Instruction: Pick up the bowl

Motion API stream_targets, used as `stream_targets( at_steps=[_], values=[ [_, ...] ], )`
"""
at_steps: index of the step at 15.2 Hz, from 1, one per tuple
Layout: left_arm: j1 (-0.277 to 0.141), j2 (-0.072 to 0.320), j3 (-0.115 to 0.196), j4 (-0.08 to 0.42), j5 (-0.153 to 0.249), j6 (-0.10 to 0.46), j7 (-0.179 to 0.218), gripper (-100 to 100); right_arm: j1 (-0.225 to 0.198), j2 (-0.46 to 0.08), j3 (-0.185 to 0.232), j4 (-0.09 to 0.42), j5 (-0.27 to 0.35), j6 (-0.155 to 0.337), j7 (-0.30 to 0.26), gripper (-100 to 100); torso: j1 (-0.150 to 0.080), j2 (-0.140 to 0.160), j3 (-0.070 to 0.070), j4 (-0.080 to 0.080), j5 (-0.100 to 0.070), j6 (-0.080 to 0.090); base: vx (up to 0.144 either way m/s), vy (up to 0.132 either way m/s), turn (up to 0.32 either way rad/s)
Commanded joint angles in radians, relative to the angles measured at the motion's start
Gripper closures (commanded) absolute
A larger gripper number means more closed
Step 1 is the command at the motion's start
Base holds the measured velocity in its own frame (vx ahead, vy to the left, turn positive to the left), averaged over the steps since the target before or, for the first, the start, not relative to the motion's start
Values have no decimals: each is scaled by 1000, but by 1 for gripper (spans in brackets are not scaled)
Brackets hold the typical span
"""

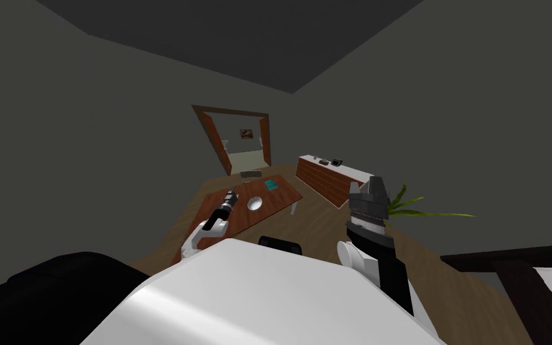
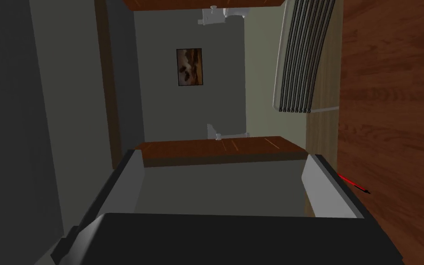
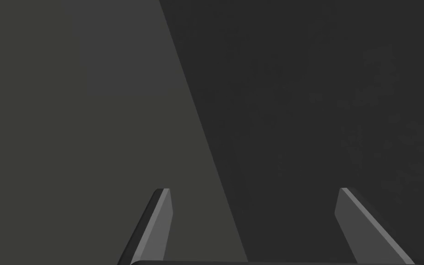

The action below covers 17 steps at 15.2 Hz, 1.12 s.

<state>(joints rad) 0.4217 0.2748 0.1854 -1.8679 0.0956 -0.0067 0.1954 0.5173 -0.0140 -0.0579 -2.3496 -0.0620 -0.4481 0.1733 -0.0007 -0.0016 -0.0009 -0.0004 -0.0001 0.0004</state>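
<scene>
The left claw (image 1: 231,191) is being held released over the bench (image 1: 284,197) near the white bowl (image 1: 255,203); the right claw (image 1: 375,184), released, aloft.

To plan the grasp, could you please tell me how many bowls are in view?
1. The white bowl sits near the middle of the brown table, with the teal book beyond it; my left arm hides part of the top.

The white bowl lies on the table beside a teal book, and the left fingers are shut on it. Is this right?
Not quite. The bowl lies on the table beside the teal book, but the left gripper has its fingers open with nothing between them, as the left wrist view shows.
</scene>
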Motion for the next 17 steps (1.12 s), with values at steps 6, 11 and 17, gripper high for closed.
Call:
stream_targets(
  at_steps=[6,11,17],
  values=[
    [-26,9,65,122,16,136,21,-100,0,0,0,0,0,0,0,0,0,0,0,0,0,0,20,-11,-181],
    [-40,6,105,195,24,228,33,-100,0,0,0,0,0,0,0,0,0,0,0,0,0,0,23,-8,-220],
    [-62,-6,163,301,37,339,51,-100,0,0,0,0,0,0,0,0,0,0,0,0,0,0,20,-6,-172]
  ],
)
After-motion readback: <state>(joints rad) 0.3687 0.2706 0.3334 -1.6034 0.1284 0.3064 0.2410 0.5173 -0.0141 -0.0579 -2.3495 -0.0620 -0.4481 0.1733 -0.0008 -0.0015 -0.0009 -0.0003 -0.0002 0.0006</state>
